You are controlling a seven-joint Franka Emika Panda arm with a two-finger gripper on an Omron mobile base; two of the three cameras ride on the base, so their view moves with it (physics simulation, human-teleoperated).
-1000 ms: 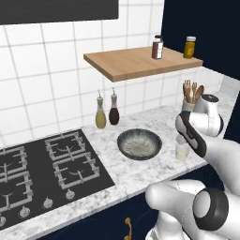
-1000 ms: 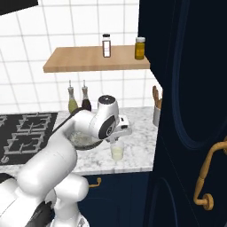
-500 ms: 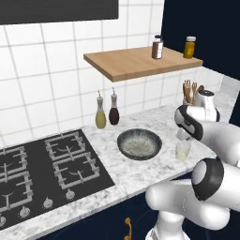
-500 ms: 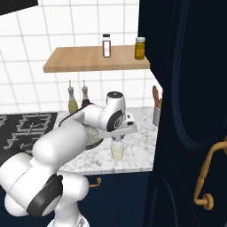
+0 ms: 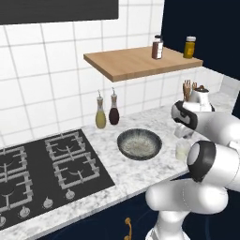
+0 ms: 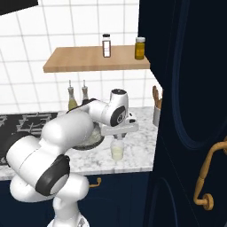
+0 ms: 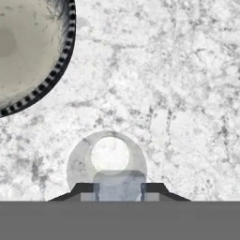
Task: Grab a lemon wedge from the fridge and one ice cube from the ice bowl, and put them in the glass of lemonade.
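You are holding an ice cube point(image 7: 119, 185) in the tool point(image 7: 119, 191) above the glass of lemonade point(image 7: 107, 160); releasing off-centre risks missing

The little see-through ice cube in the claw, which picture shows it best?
The hand view: the pale translucent ice cube sits between the claw's dark tips, right above the clear glass of lemonade. In the right base view the hand hides it; only the glass shows below. The left base view is too blurry there to tell.
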